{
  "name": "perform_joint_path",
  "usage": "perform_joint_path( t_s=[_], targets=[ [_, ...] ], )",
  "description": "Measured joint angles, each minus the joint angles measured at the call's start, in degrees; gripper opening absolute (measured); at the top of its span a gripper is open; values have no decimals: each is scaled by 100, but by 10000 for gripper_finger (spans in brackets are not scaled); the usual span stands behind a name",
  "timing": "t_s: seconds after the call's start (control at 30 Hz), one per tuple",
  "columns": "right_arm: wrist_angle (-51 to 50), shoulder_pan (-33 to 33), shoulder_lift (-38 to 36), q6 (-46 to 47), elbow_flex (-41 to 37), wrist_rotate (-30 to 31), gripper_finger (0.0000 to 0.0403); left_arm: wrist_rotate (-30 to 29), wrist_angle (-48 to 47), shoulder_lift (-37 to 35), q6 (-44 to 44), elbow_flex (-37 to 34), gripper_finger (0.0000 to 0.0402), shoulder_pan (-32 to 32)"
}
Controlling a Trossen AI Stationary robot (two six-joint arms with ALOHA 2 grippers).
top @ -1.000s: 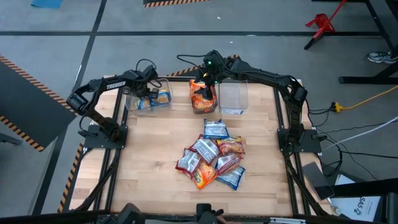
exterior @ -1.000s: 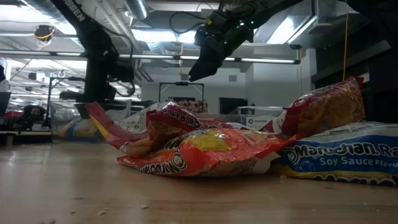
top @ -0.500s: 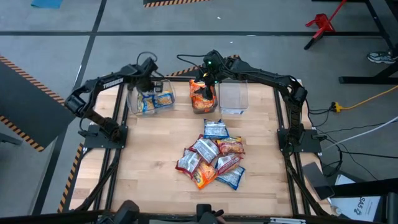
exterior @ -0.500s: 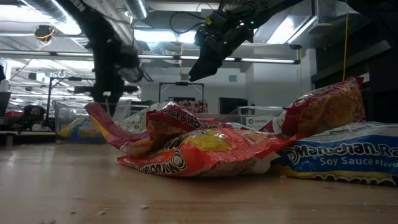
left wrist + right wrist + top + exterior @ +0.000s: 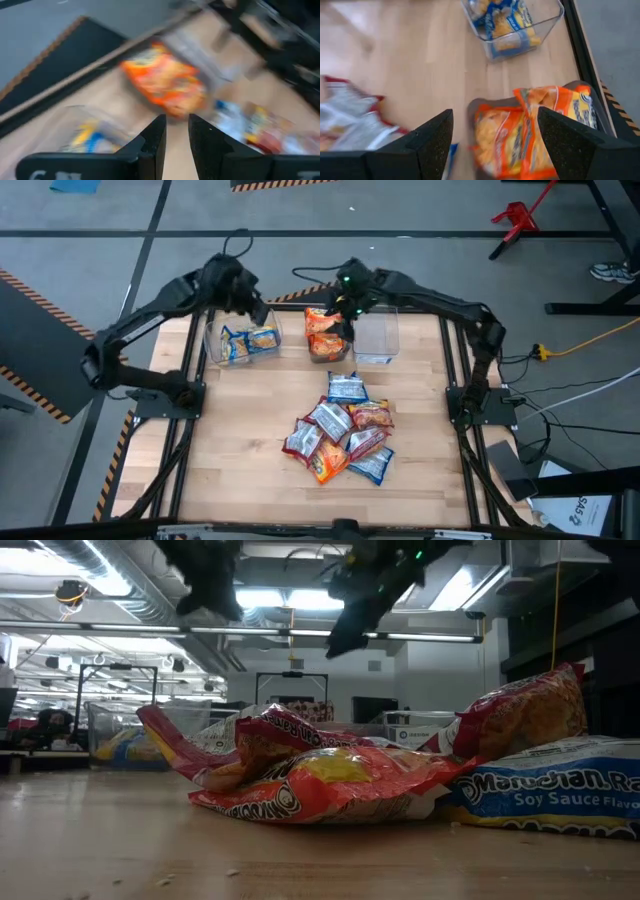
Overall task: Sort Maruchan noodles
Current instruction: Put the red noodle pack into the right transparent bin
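Left tool (image 5: 175, 145) empty, blurred bins (image 5: 95, 132), right tool (image 5: 492, 142) spread wide

Three bins (image 5: 355, 337) behind packet pile (image 5: 340, 435), packets in two

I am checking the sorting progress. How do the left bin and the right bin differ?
The left bin holds blue-and-yellow packets; the right bin looks empty. The left bin stands near the table's left edge; the right bin stands beside the middle bin, which holds orange packets. Both are clear plastic and stand in the far row.
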Motion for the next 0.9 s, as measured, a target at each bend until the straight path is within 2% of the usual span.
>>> perform_joint_path(
  t_s=[0.2,0.43,0.53,0.63,0.73,0.9],
  targets=[
    [-1007,0,-1025,11,2,-70,278,112,-189,-242,0,-5,89,-1601],
    [-1881,0,-1914,69,7,332,278,146,-215,119,-606,-11,148,-3710],
    [-2259,0,-2121,226,7,374,278,-61,-509,339,-982,-11,171,-4440],
    [-2629,0,-2248,315,7,378,278,-577,-940,620,-1415,-25,190,-4958],
    [-2882,2,-2293,326,7,378,278,-882,-868,877,-2034,-271,205,-5270],
    [-3098,2,-2293,314,7,372,278,-968,436,1180,-3116,-1210,216,-5544]
  ],
)
